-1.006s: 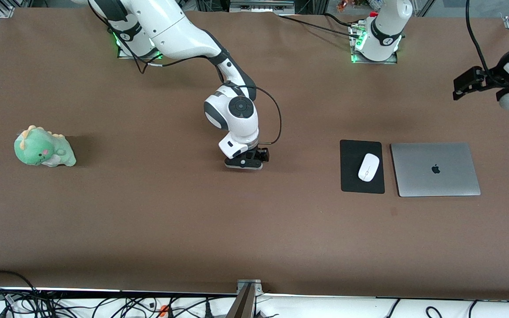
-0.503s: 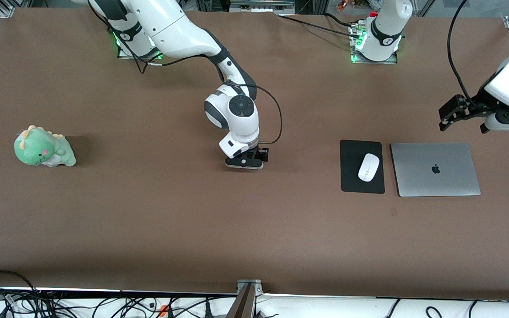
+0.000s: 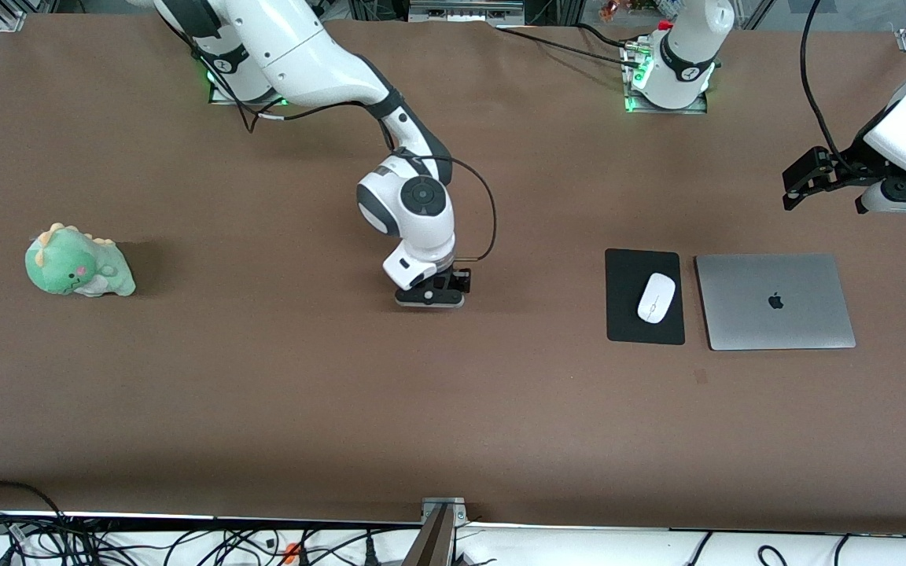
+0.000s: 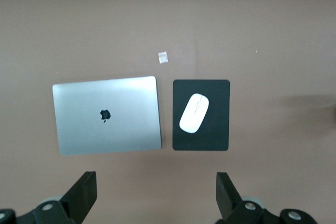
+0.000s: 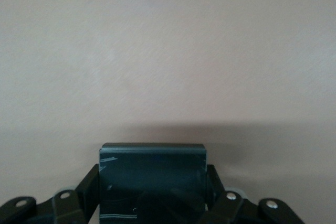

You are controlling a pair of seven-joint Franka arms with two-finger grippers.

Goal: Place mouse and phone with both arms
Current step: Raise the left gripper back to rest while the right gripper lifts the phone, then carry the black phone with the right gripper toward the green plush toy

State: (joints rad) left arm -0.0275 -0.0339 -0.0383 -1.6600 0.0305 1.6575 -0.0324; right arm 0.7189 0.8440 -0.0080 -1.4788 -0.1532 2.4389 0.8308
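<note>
Brown worktop: it stretches the width of the front view, with a green plush dinosaur lying untouched toward the right arm's end.
Right arm: it reaches from its base down to mid-worktop, the right gripper pressed low against the surface, apparently to take the phone where it lies flat.
Mouse: the white mouse sits on a black mat, just beside a closed silver laptop, toward the left arm's end; it looks already set in its place.
Left arm: it hangs high above the worktop past the laptop's end, waiting, well apart from everything.
Left wrist view: the left gripper looks straight down on laptop, mat and mouse, its fingers spread wide and holding nothing; a small pale scrap lies on the worktop near the laptop's corner.
Right wrist view: the phone, a dark slab with scuffed edges, sits squeezed between the right gripper's closed fingers, one narrow end jutting forward over bare worktop.
Grip: taking the slab across its width leaves the jutting end free, which should ease setting it down.
Stage: judged from this, the phone is freshly gripped and not yet placed.
</note>
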